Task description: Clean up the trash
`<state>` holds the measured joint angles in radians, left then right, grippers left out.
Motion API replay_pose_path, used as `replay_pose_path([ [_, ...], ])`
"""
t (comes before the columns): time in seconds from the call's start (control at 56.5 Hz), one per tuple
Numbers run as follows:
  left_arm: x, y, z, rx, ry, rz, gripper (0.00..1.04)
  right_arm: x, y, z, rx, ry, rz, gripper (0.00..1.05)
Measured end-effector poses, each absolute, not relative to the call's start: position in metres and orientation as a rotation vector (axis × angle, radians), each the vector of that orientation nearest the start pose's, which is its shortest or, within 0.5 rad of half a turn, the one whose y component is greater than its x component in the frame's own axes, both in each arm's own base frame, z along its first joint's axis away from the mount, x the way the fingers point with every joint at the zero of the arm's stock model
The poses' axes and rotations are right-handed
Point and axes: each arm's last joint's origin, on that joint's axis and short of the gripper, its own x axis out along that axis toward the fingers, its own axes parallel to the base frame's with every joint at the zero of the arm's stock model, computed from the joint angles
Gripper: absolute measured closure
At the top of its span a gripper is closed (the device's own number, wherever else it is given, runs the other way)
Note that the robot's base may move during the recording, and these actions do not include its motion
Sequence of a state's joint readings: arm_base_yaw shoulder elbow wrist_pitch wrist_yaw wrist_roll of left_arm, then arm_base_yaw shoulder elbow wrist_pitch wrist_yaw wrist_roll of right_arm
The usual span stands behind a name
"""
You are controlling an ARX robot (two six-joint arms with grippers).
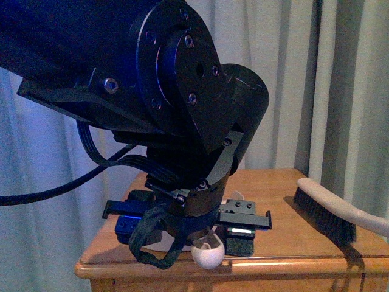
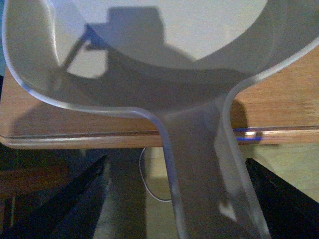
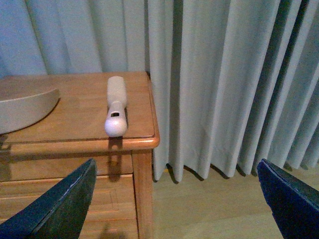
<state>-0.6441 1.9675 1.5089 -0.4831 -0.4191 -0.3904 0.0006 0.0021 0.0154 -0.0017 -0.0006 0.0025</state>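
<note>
Closest to the lens, the left arm (image 1: pixel 152 73) fills the upper left and centre of the front view, bent down so that its wrist hangs over the near edge of the wooden table (image 1: pixel 285 243). Below it, the left gripper (image 2: pixel 177 164) straddles the handle (image 2: pixel 204 199) of the dustpan (image 2: pixel 99 79). Its fingers show as dark wedges at the lower left and lower right of the left wrist view. They stand apart, with a plain gap on one side of the handle, so it looks bracketed rather than pinched. The pan lies flat on the table with its handle sticking out past the edge. That seems to be why the arm reaches in low from the front. A brush (image 1: pixel 322 210) lies at the right of the front view, bristles down and near the table's right side, where the other arm could take it. The right gripper (image 3: pixel 174 199) hangs off the table's corner at about tabletop height, fingers spread wide and empty, facing the brush's pale handle. Behind everything hangs a curtain (image 3: pixel 224 84). No tissue trash shows in any view. It may be hidden behind the arm, but that cannot be told.
</note>
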Motion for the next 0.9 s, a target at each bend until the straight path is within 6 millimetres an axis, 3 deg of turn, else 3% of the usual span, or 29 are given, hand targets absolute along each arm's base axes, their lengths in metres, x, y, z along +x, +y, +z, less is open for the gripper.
replay_pose_path([
  [0.213,0.348,-0.245,0.218,0.104,0.809,-0.042,0.76,0.097,0.000,0.168,0.002,-0.012,0.002,0.07],
  [0.425,0.349,-0.242,0.225,0.107,0.750,-0.064,0.77,0.097,0.000,0.168,0.003,-0.012,0.001,0.07],
  [0.567,0.345,-0.237,0.241,0.110,0.637,-0.091,0.77,0.097,0.000,0.168,0.002,-0.012,0.001,0.07],
  [0.779,0.328,-0.218,0.293,0.085,0.329,-0.159,0.77,0.097,0.000,0.168,0.002,-0.012,0.001,0.07],
  [0.903,0.305,-0.190,0.327,0.106,0.091,-0.200,0.77,0.097,0.000,0.168,0.003,-0.012,0.001,0.07],
])
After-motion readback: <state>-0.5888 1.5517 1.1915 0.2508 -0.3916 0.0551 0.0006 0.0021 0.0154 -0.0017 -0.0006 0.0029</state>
